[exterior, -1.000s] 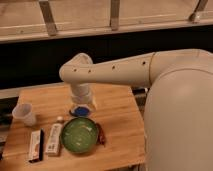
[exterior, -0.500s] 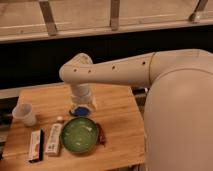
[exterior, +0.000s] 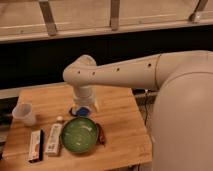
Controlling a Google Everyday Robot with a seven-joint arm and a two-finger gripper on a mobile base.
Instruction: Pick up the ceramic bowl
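**Bowl not lifted, only the arm moved**

The bowl [exterior: 79, 135] is being left on the table [exterior: 125, 122], near the front edge, in the same place as in both earlier frames. A slight shift to the right is being seen in the arm [exterior: 120, 72]: it is being held stretched from the right over the table, with the wrist turned down. The gripper [exterior: 84, 107] is being held low, just behind the far rim of the bowl and above a small blue object [exterior: 76, 112]. It is being held partly open, and it is not touching the bowl. A cup [exterior: 24, 113] is being left upright near the left edge, well apart from the bowl. A white packet [exterior: 53, 139] is lying just left of the bowl, with a box [exterior: 36, 145] beside it. A dark reddish item [exterior: 101, 134] is lying just right of the bowl. None of these is being seen shifted since before.
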